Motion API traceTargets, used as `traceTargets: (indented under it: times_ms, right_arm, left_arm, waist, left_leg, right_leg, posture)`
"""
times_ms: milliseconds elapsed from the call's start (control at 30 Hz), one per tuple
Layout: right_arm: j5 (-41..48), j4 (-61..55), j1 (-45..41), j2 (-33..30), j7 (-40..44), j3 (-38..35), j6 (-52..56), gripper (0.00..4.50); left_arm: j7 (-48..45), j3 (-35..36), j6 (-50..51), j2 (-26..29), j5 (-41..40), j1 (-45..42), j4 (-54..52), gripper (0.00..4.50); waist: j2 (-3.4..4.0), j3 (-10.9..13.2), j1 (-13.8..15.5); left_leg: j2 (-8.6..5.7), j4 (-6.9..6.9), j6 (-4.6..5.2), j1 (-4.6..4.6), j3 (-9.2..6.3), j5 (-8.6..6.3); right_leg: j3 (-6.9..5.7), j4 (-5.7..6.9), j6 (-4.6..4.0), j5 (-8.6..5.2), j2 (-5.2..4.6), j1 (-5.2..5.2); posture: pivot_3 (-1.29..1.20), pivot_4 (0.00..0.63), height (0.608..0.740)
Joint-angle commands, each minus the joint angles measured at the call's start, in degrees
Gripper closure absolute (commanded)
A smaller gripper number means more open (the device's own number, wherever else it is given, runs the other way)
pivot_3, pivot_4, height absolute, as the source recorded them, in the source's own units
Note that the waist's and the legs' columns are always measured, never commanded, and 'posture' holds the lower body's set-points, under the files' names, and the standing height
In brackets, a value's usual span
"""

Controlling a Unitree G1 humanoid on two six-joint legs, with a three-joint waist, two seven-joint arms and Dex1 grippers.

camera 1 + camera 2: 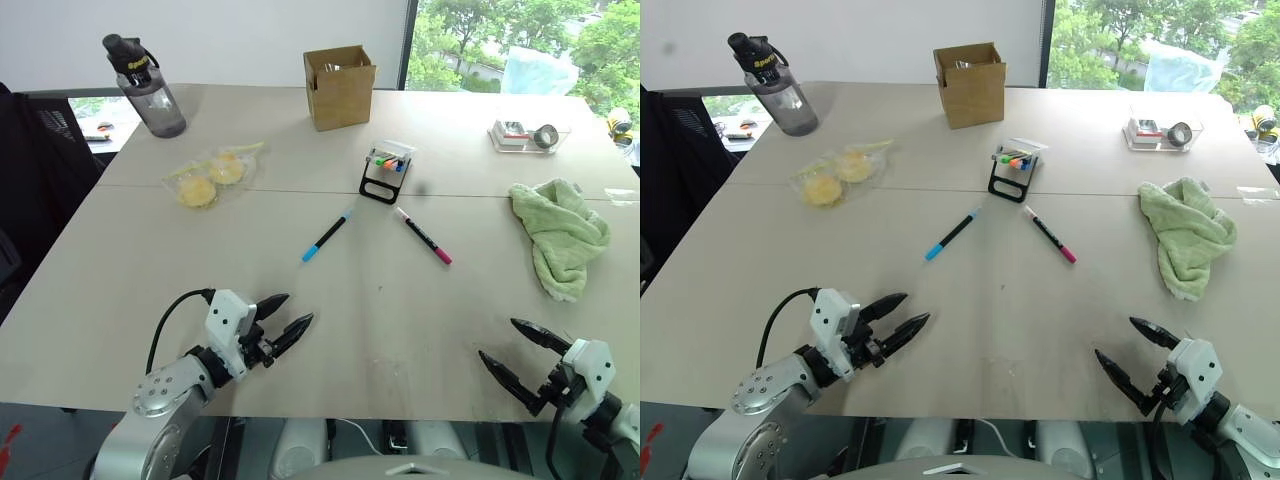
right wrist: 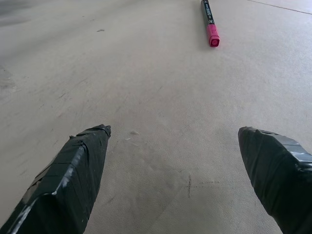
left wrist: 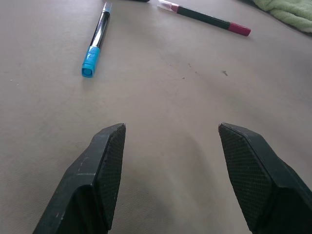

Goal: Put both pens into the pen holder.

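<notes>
Table [image 1: 120,300]: beige, two joined tops, seam running across the middle.

Bottle [image 1: 147,88], 10 o'clock on the table: upright, dark cap, smoky body.

Bag [image 1: 208,177] with yellow contents, 11 o'clock of centre: flat on the table, across the seam.

Left gripper [image 1: 283,320], 7 o'clock near the front edge: jaws part open, nothing between them, over bare table. It points toward 2 o'clock.

Box [image 1: 340,86], 12 o'clock: brown cardboard, open top, upright.

Blue pen [image 1: 328,236], centre: lying flat, black barrel, light blue ends, its axis running 1 to 7 o'clock. Well apart from both grippers.

Holder [image 1: 386,172], just beyond the two pens: small black frame, tilted, clear top showing coloured caps. It stands on the seam. Both pens lie outside it, their far ends near its base but not touching.

Pink pen [image 1: 423,235], right of centre: flat, dark barrel, magenta cap toward 5 o'clock, white tip toward 11 o'clock. The two pens form a V opening toward the robot.

Right gripper [image 1: 523,355], 5 o'clock at the front edge: jaws wide, empty, pointing toward 10 o'clock.

Tray [image 1: 527,135], 2 o'clock: clear, small items inside, not identifiable.

Towel [image 1: 560,238], 3 o'clock: green, crumpled.
</notes>
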Motion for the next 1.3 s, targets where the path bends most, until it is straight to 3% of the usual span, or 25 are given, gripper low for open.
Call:
traceTargets:
  times_ms: [33, 400, 733, 933, 1300]
  right_arm:
    - [1.05, 1.15, -1.72, -0.92, 1.34, -0.72, -0.89, 0.02]
    - [1.86, 3.39, -4.26, -2.62, 4.31, -0.53, -0.34, 0.02]
    - [2.68, 2.26, -3.56, -2.23, 4.28, 0.05, 0.27, 0.02]
    - [6.71, -3.26, -3.11, -3.09, 5.18, 0.93, 5.41, 0.02]
    - [8.50, -18.00, -9.12, -3.54, -1.77, 4.76, 14.82, 0.02]
  left_arm:
    - [-0.38, 0.53, -0.84, 0.23, -0.11, 0.47, -3.34, 1.34]
    - [1.89, 0.22, 0.09, -1.68, -0.22, 2.03, -5.73, 1.34]
    - [1.67, -0.65, -1.24, -2.13, 2.01, -2.92, -0.98, 1.34]
    - [2.95, -2.72, -2.30, -4.56, 5.29, -11.19, 6.70, 1.34]
    - [0.56, -6.48, -4.49, -6.42, 12.19, -33.11, 34.01, 1.34]
  waist:
    - [0.00, 0.00, 0.00]
    - [0.13, -0.02, 0.07]
    - [0.14, -0.02, 0.04]
    - [0.16, -0.06, 0.10]
    - [0.13, -0.06, 0.15]
  left_leg:
    - [0.00, 0.00, 0.00, 0.00, 0.00, 0.00]
    - [-0.02, -0.02, 0.02, -0.01, -0.02, -0.01]
    - [-0.03, -0.02, 0.02, 0.00, 0.00, -0.01]
    - [-0.06, -0.02, 0.03, 0.00, 0.00, -0.01]
    - [-0.15, 0.01, 0.03, -0.03, -0.09, -0.01]
  right_leg:
    - [0.00, 0.00, 0.00, 0.00, 0.00, 0.00]
    - [-0.02, -0.01, 0.03, 0.02, 0.02, 0.00]
    - [0.00, -0.01, 0.05, 0.03, 0.03, 0.00]
    - [0.00, -0.01, 0.15, 0.09, 0.01, 0.02]
    - [-0.08, 0.01, 0.07, 0.22, 0.12, 0.02]
  posture:
    - [0.00, 0.150, 0.736]
    - [0.00, 0.150, 0.736]
    - [0.00, 0.150, 0.736]
    - [0.00, 0.150, 0.736]
    - [0.00, 0.150, 0.736]
